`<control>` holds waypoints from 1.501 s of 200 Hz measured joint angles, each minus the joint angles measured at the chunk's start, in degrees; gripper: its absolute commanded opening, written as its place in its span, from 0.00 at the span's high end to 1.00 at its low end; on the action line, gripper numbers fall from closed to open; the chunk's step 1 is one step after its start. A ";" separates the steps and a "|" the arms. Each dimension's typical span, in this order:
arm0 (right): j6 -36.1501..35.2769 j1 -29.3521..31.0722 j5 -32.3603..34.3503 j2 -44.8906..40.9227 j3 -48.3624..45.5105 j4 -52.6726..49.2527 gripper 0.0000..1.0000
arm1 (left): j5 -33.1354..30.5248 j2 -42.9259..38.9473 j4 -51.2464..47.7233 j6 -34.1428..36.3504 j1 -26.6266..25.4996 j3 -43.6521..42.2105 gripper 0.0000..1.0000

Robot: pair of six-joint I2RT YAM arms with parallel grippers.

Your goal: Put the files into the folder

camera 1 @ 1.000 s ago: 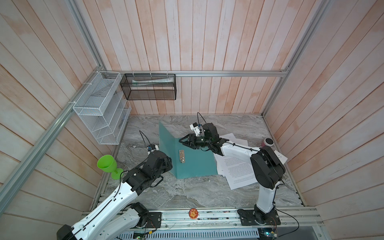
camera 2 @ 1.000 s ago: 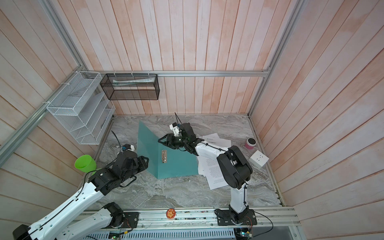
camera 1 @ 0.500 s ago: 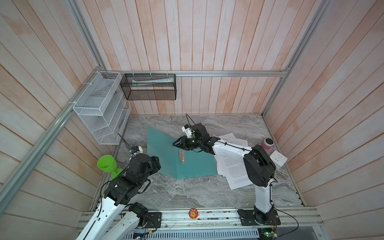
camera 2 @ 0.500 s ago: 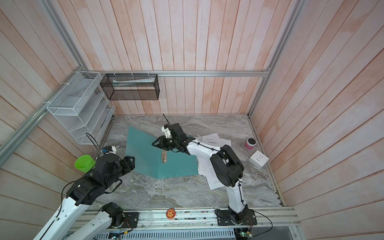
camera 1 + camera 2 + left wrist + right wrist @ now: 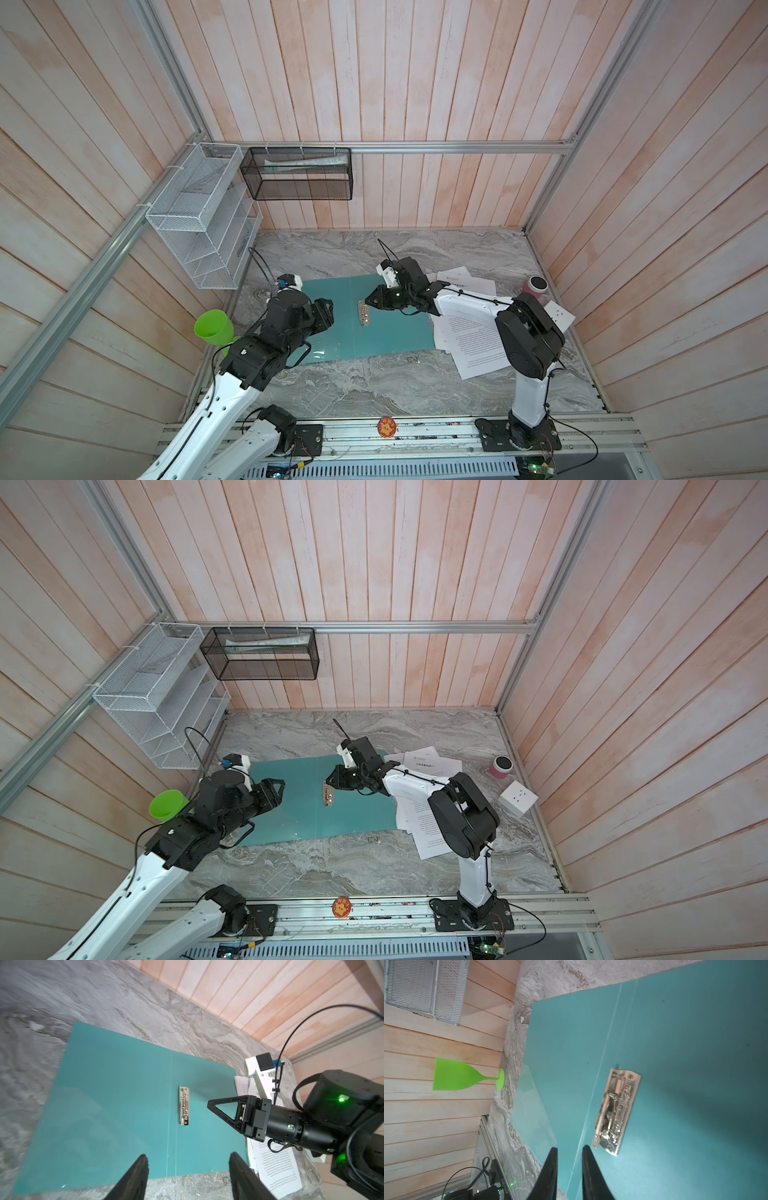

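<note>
Here: teal folder (image 5: pixel 395 332) open flat, silver clip (image 5: pixel 364 313) exposed.

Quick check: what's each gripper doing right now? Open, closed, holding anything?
Left gripper: jaws wide open, holding nothing.
Right gripper: jaws only narrowly apart, holding nothing.

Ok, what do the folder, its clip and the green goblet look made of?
Folder: likely thin plastic, smooth semi-gloss teal with soft glare. Clip: silver metal, polished, bright reflections. Green goblet: probably plastic, uniform matte colour.
</note>
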 measured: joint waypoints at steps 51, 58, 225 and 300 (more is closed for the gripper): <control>-1.03 -1.73 0.00 -3.08 -6.64 0.20 0.80 | 7.82 17.03 16.98 0.50 -0.39 -6.78 0.35; -1.03 -1.75 -0.15 -3.08 -6.64 0.33 0.80 | 8.13 18.53 18.78 0.70 -0.50 -6.78 0.36; -0.83 -8.41 -2.49 -8.83 -16.15 1.88 0.79 | 9.01 45.94 35.01 5.03 -0.55 -1.55 0.39; -6.01 -28.37 5.38 -28.30 -25.86 -2.84 0.65 | 10.60 49.07 36.94 5.86 -0.50 -0.04 0.39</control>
